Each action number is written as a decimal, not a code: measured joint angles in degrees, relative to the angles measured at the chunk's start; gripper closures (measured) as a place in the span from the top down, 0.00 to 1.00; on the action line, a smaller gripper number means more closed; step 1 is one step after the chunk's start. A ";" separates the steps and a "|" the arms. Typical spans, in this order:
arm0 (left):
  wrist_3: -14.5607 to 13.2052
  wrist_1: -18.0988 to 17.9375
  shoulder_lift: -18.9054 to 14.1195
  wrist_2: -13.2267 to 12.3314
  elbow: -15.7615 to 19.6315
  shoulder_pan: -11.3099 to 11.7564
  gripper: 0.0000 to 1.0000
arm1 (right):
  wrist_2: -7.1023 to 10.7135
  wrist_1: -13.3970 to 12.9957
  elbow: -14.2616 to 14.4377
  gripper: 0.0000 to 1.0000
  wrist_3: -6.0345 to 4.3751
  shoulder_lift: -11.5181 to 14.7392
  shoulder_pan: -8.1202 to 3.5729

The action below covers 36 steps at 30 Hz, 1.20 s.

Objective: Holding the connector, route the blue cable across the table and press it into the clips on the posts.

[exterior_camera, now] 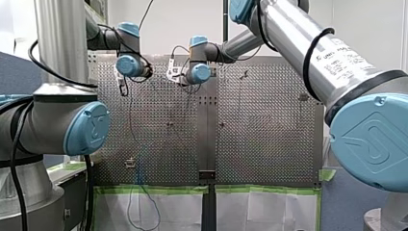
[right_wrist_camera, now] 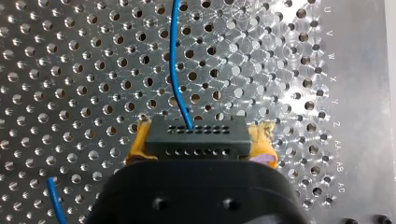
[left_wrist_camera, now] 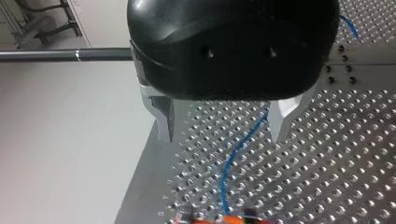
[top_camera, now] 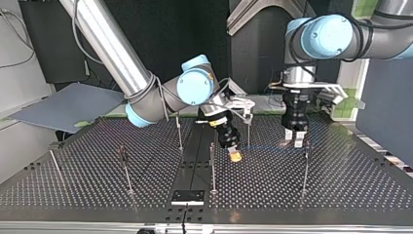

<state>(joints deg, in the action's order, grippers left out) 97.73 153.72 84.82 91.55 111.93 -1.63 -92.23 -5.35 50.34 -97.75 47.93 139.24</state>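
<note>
"How many thin metal posts [top_camera: 213, 165]?"
"Six, on the perforated metal table [top_camera: 341, 190]. The right gripper [top_camera: 235, 155] pinches the one black rectangular connector [right_wrist_camera: 198, 138] near the table's middle. The left gripper [left_wrist_camera: 223, 127] hangs open-fingered over the one blue cable [left_wrist_camera: 233, 156]."

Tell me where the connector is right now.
The connector is clamped between the yellow pads of my right gripper, low over the perforated table near the top view's middle, with my left gripper to its right there.

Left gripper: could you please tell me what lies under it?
Under the left gripper, the blue cable runs over the table between its open fingers. The gripper's black body covers the cable's further run.
</note>
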 joint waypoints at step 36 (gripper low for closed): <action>-0.54 -5.24 9.85 4.82 -5.50 -2.52 0.03 | -0.02 0.33 0.02 0.00 0.40 -0.17 -1.11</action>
<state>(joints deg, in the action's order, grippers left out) 97.19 148.48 94.66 96.37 106.43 -4.15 -92.25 -5.02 50.36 -97.35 47.76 138.13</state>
